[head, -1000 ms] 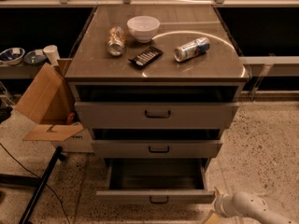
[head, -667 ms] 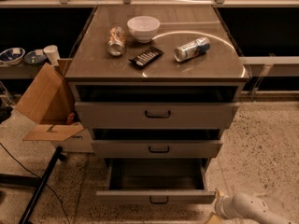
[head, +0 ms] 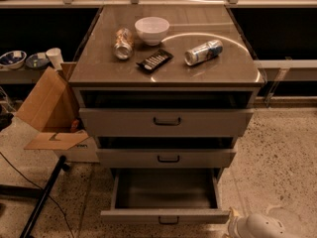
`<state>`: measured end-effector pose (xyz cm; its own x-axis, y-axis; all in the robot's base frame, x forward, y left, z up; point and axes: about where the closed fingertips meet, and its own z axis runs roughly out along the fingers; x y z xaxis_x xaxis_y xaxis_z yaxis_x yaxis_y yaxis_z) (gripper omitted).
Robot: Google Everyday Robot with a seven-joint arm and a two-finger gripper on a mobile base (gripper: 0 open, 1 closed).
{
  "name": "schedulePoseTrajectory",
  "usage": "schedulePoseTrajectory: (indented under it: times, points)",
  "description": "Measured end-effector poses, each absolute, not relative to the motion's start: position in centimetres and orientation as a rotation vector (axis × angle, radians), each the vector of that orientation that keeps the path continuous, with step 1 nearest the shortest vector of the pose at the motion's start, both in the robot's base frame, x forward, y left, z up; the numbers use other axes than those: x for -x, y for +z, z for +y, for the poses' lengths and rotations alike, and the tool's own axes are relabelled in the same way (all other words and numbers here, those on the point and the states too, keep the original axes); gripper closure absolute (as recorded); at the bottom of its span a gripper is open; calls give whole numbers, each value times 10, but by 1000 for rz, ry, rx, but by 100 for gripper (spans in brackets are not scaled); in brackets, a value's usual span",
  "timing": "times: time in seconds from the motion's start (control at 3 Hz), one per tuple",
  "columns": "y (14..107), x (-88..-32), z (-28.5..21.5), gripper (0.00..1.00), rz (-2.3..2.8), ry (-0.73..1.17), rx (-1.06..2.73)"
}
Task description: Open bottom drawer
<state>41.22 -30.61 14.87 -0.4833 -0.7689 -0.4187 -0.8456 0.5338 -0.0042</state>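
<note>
The grey cabinet (head: pixel 166 78) has three drawers. The bottom drawer (head: pixel 166 215) is pulled out, showing its empty grey box interior (head: pixel 166 188) and a small dark bar handle (head: pixel 168 220) on its shallow front. The middle drawer (head: pixel 167 158) and the tall top drawer (head: pixel 166 121) are each out a little, with a dark gap above each. My gripper (head: pixel 234 226), on a white arm, is at the bottom right corner of the view, beside the bottom drawer's right front corner.
On the cabinet top lie a white bowl (head: pixel 151 29), a crushed can (head: pixel 123 43), a second can on its side (head: pixel 203 52) and a black remote-like object (head: pixel 154 60). An open cardboard box (head: pixel 49 110) and a black stand leg (head: pixel 42 200) are on the floor at left.
</note>
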Motion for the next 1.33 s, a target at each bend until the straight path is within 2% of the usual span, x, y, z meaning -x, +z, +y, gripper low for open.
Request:
schedulePoseTrajectory:
  times: [0.67, 1.33]
  points:
    - [145, -397, -306, 0, 2425, 287, 1304]
    - [133, -340, -314, 0, 2476, 280, 1196]
